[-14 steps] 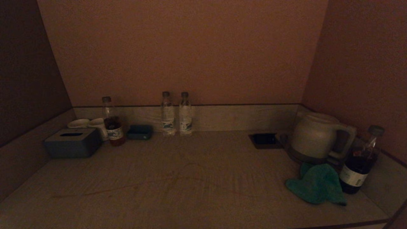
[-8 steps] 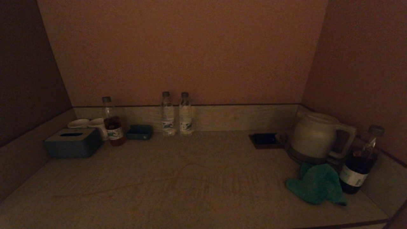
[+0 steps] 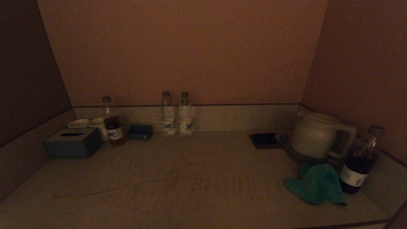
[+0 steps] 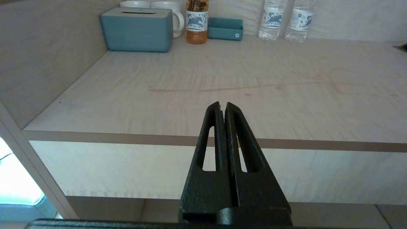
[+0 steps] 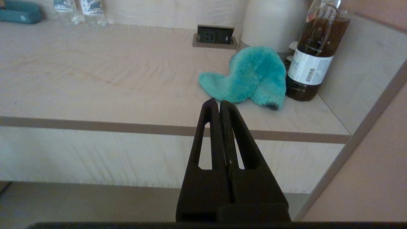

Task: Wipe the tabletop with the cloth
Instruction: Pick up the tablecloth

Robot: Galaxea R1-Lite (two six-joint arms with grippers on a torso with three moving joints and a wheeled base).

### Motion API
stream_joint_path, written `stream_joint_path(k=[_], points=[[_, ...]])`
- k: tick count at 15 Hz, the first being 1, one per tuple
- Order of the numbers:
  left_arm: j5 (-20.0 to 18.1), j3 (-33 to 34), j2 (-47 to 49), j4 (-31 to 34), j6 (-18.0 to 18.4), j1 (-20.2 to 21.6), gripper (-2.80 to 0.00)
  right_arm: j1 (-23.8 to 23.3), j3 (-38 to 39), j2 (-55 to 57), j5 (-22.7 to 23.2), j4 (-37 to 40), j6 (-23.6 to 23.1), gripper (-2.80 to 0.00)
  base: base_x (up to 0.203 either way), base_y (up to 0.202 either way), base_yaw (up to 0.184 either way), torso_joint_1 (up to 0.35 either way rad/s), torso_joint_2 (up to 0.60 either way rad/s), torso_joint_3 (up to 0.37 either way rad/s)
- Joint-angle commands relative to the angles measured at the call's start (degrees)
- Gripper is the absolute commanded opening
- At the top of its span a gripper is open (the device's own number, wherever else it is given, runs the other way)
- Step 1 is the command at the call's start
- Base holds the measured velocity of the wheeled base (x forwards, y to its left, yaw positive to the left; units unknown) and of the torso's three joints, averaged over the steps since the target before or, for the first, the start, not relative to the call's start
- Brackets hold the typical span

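A teal fluffy cloth [image 3: 318,187] lies crumpled on the pale wooden tabletop [image 3: 197,178] at the right front, against a kettle and a dark bottle; it also shows in the right wrist view [image 5: 248,79]. Faint reddish marks [image 3: 190,181] cross the middle of the tabletop and show in the left wrist view [image 4: 254,87]. My right gripper [image 5: 217,102] is shut and empty, held in front of the table's front edge, short of the cloth. My left gripper [image 4: 222,105] is shut and empty, in front of the edge on the left side. Neither gripper shows in the head view.
A white kettle [image 3: 314,135] and a dark bottle [image 3: 361,162] stand at the right. A socket plate [image 3: 264,140] is set in the top. At the back stand two water bottles [image 3: 176,114], a tea bottle [image 3: 112,122], a tissue box [image 3: 72,143], mugs [image 3: 95,124] and a small teal tray [image 3: 140,132].
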Motion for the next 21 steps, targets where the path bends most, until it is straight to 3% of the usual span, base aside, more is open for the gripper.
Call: stream_joint_path(k=[1,3,6,9,16,19,21], points=[[0.02,0.0,-0.02,-0.04,-0.04,0.01,-2.8,0.02,-1.89,0.54,0.31,1.95,-0.43,-2.8,0.0,0.0,0.0,0.0,0.0,0.0],[0.02,0.0,-0.02,-0.11,-0.04,0.03,-2.8,0.02,-8.12,4.6,0.94,5.11,-0.17,-2.8,0.0,0.0,0.0,0.0,0.0,0.0],[0.02,0.0,-0.02,-0.02,-0.04,0.03,-2.8,0.06,-15.41,19.28,1.21,5.47,0.5,-2.8,0.0,0.0,0.0,0.0,0.0,0.0],[0.02,0.0,-0.02,-0.02,-0.04,0.03,-2.8,0.01,-22.7,41.38,-0.23,1.57,2.91,-2.8,0.0,0.0,0.0,0.0,0.0,0.0],[0.02,-0.08,-0.02,-0.03,-0.04,0.03,-2.8,0.9,-40.6,90.56,-12.61,-12.99,11.27,-2.8,0.0,0.0,0.0,0.0,0.0,0.0],[0.02,0.0,-0.02,-0.02,-0.04,-0.06,-2.8,1.11,-48.47,102.38,-19.22,-15.86,14.46,-2.8,0.0,0.0,0.0,0.0,0.0,0.0],[0.02,-0.01,-0.02,-0.02,-0.04,-0.05,-2.8,1.16,-50.02,103.99,-21.21,-16.61,15.82,-2.8,0.0,0.0,0.0,0.0,0.0,0.0]])
